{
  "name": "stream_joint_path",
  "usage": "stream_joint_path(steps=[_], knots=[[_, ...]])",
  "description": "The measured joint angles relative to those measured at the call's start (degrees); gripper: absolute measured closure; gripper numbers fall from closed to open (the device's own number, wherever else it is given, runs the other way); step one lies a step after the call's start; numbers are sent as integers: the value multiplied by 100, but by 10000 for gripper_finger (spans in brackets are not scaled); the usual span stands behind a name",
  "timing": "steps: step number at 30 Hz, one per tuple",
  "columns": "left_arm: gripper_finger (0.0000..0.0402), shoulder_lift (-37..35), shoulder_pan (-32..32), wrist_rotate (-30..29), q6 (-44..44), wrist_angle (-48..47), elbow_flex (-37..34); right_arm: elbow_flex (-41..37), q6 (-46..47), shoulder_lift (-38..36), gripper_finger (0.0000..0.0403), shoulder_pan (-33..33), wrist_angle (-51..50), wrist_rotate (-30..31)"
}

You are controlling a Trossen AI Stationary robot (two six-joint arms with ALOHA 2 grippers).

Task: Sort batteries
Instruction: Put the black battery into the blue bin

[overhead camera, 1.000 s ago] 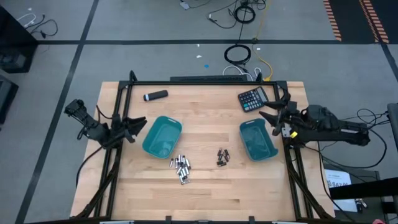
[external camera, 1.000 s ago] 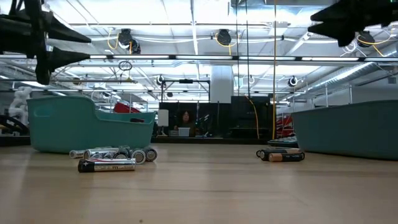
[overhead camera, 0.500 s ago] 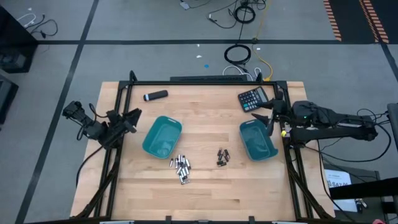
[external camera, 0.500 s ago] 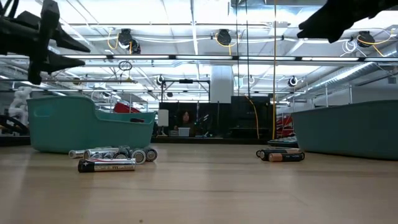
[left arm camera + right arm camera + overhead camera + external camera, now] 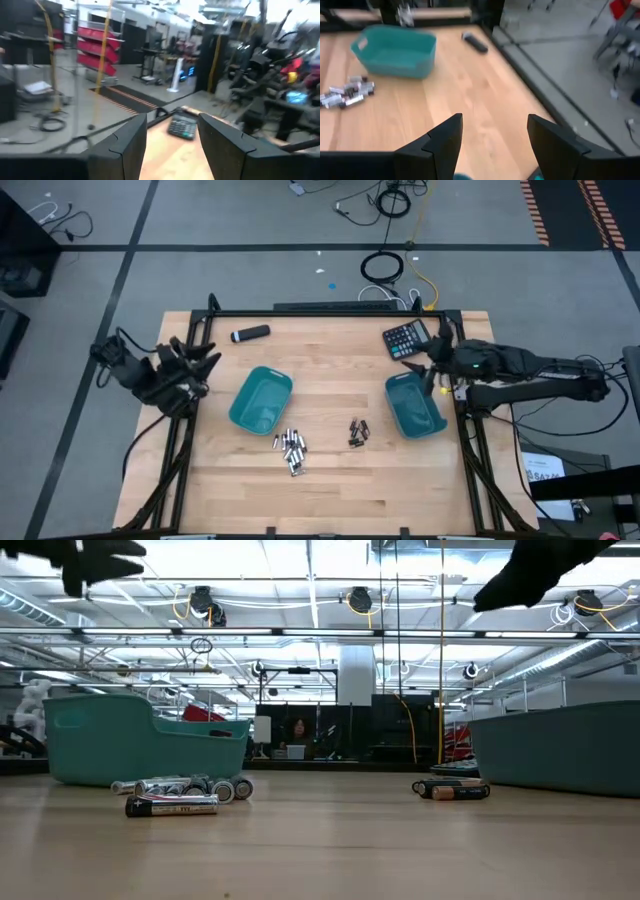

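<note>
The larger silvery-white batteries (image 5: 290, 448) lie in a loose heap on the table near the left teal bin (image 5: 261, 399); they also show in the low view (image 5: 180, 790) and the right wrist view (image 5: 347, 92). The thinner dark batteries (image 5: 357, 431) lie in a small cluster left of the right teal bin (image 5: 412, 404), and show low too (image 5: 450, 789). My left gripper (image 5: 203, 360) hovers open at the table's left edge, high above the wood. My right gripper (image 5: 432, 362) hovers open over the right bin's far end, beside the calculator.
A calculator (image 5: 405, 339) lies at the far right corner, also in the left wrist view (image 5: 184, 125). A black marker-like cylinder (image 5: 250, 333) lies near the far left. Black frame rails border the table. Bare wood (image 5: 330, 490) stretches along the near side.
My left gripper has risen and drawn back toward the table's far left, turning as it went. My right gripper has moved a little toward the table's left, over the right bin's far end. The batteries and bins have stayed put.
</note>
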Motion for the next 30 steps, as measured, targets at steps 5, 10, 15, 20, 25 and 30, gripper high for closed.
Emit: stream_joint_path(steps=[5,10,15,20,25,30], knots=[[215,1496,15,-370,459,-30,848,473,77,1020,188,115,-456,-38],[215,2918,139,-538,336,-23,1656,1293,-166,2057,188,293,-895,-401],[215,3752,226,-485,-189,-16,1992,1969,-215,2965,188,549,-1205,-578],[215,4327,360,-440,-815,-22,2015,2511,158,3939,188,972,-1801,-84],[215,4741,408,318,-1603,39,2024,3009,643,4510,188,1337,-2274,8],[215,5201,415,481,-1809,-3,2171,3082,415,4512,188,1780,-2310,-1]])
